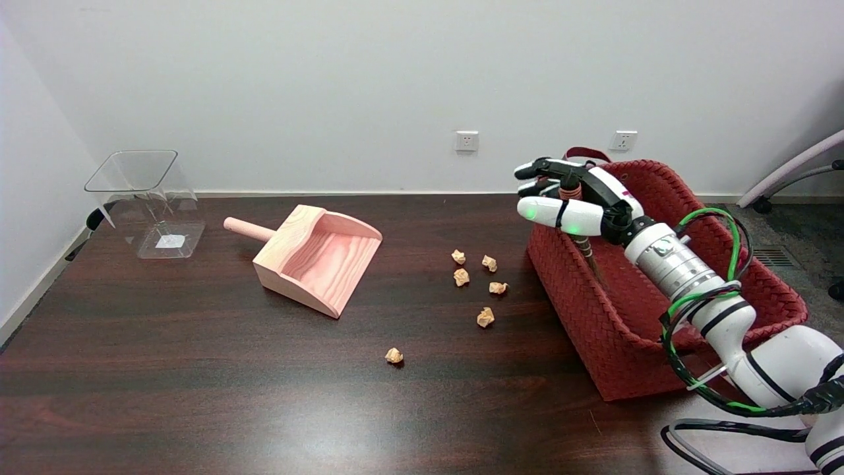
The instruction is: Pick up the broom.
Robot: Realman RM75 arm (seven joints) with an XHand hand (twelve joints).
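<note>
The broom (585,247) stands in the red woven basket (593,330) at the right side of the table (198,396); only a thin dark stretch of its handle shows, with a ribbed, coppery section up between my fingers (537,168). My right hand (570,198) hovers over the basket's far left corner, fingers reaching nearly straight past that handle, thumb (557,214) lying across the front of it. It looks like a closing grip on the broom, though I cannot tell how firmly the fingers press. The lower end of the broom is hidden inside the basket.

Left of the basket, a handful of crumpled paper scraps (488,287) lie scattered on the dark wood, one of them (393,355) apart and nearer the front. Further left rests a pink wooden dustpan (323,260), its handle pointing toward a clear plastic bin (148,204) at the far left corner.
</note>
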